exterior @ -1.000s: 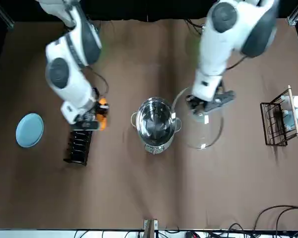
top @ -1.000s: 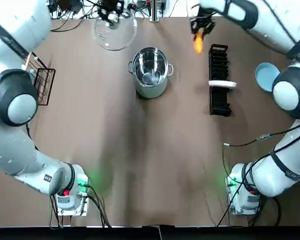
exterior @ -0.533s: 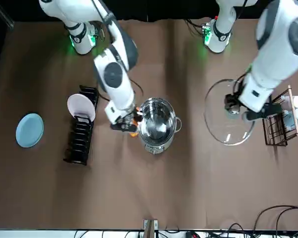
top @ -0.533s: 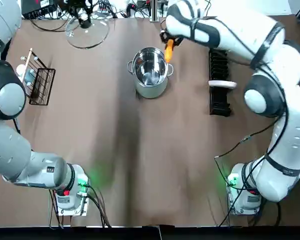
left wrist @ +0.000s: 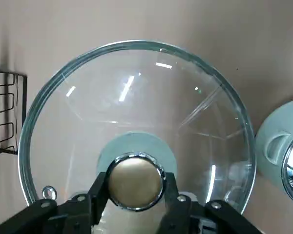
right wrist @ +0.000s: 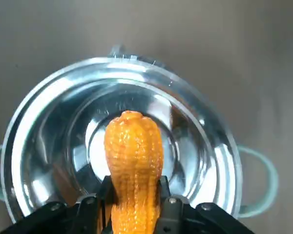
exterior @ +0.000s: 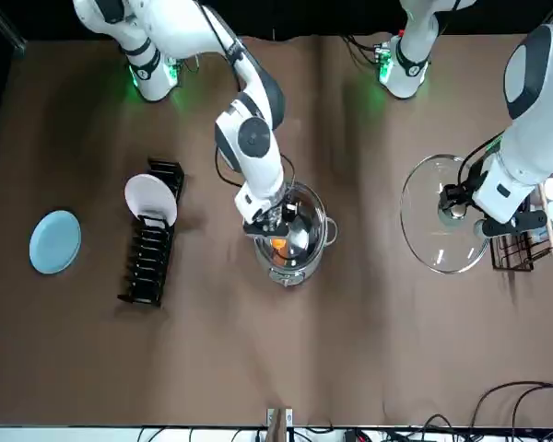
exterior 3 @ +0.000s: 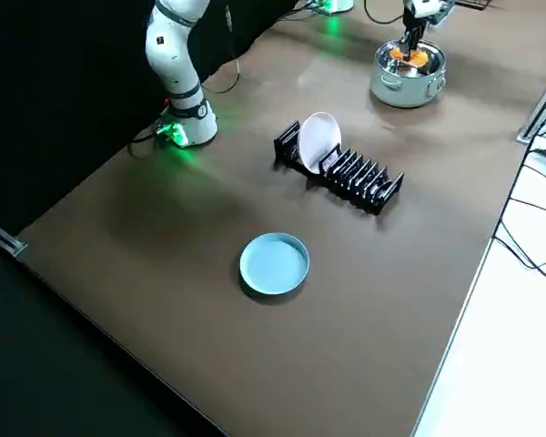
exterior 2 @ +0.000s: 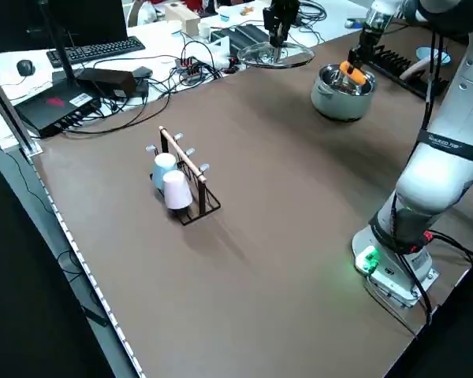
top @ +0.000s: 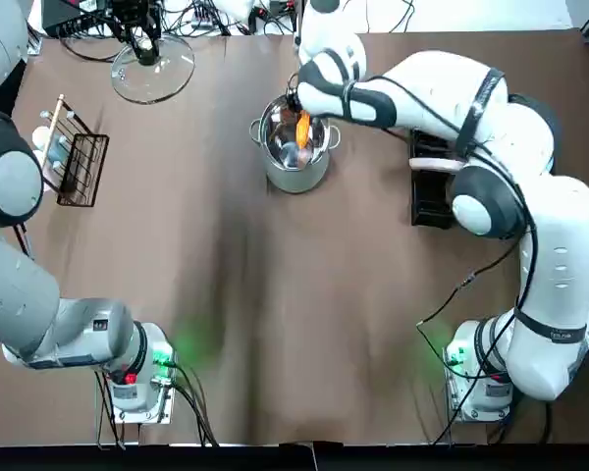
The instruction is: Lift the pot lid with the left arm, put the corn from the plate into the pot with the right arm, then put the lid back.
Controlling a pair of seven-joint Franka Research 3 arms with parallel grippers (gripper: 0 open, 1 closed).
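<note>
Holds the corn [right wrist: 133, 146] pinched by its butt end in the right claw [right wrist: 133, 195], tip down inside the mouth of the pot [right wrist: 205, 141], well centred. Looks firm, light and knobbly, so grips well across the cob; would likely clatter on the steel if dropped from high. Reaches far over the desk [top: 275, 314], wrist pointing straight down. Clamps the knob [left wrist: 136, 170] of the glass lid [left wrist: 136, 87] in the left claw [left wrist: 136, 183], well aside of the pot; brittle and slick, best taken only by that knob

white arms [top: 560, 275], grey joints [top: 481, 201], green base lights [top: 163, 357]
</note>
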